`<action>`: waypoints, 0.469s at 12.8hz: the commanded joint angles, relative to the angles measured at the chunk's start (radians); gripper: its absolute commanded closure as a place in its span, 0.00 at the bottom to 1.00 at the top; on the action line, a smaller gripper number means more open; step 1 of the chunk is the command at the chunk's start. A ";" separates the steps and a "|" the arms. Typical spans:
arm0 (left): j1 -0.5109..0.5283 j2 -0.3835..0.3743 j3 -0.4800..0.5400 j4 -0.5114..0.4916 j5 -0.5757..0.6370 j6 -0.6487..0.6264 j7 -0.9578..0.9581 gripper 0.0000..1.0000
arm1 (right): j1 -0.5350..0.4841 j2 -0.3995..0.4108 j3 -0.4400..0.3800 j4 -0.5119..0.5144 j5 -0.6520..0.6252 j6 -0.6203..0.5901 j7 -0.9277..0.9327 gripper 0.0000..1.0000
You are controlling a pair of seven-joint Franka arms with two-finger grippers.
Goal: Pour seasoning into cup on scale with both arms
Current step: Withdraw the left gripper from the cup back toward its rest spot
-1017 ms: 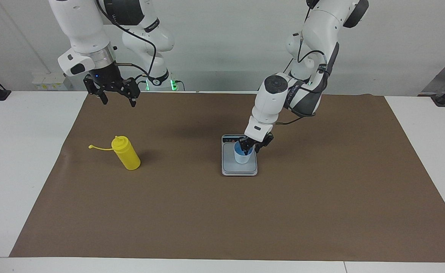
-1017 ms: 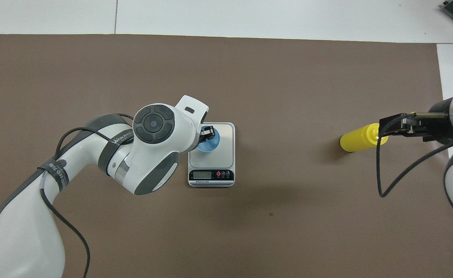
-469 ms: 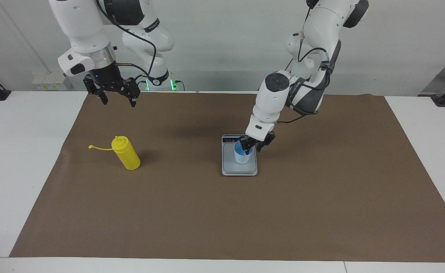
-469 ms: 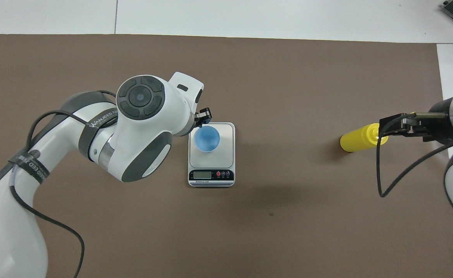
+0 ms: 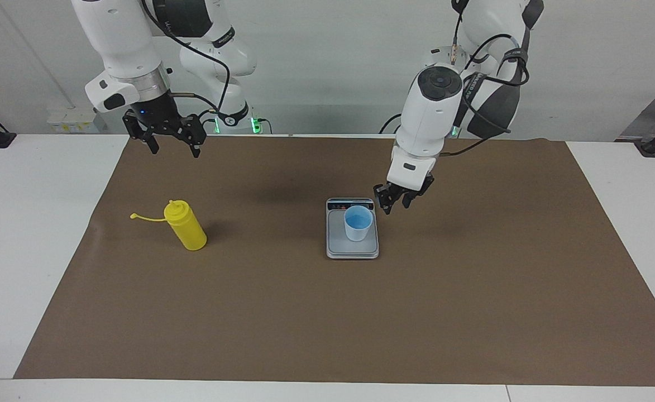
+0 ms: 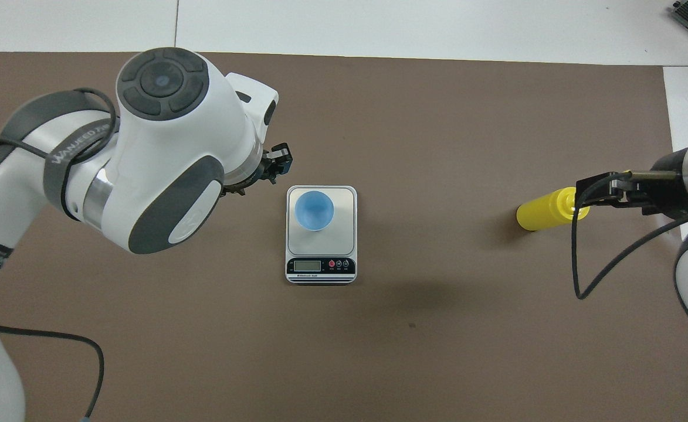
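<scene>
The left gripper [image 5: 395,202] hangs empty in the air just beside the scale [image 5: 352,249], toward the left arm's end of the bench; its fingers are partly apart. The cup [image 5: 358,223] stands upright on the scale's plate, so placing looks finished. The right gripper [image 5: 172,140], fingers spread, waits above the brown mat. Next (my guess) it must descend onto the yellow seasoning bottle [image 5: 186,225], standing well apart from the scale toward the right arm's end.
</scene>
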 commanded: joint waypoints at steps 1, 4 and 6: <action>0.001 -0.018 0.060 0.092 -0.006 -0.184 0.114 0.42 | -0.014 -0.016 0.005 -0.008 0.003 -0.009 -0.020 0.00; 0.008 -0.128 0.191 0.130 -0.067 -0.297 0.295 0.34 | -0.043 -0.019 0.002 -0.014 0.003 -0.011 -0.044 0.00; 0.007 -0.212 0.361 0.126 -0.155 -0.332 0.488 0.33 | -0.098 -0.028 0.002 -0.036 0.006 -0.001 -0.212 0.00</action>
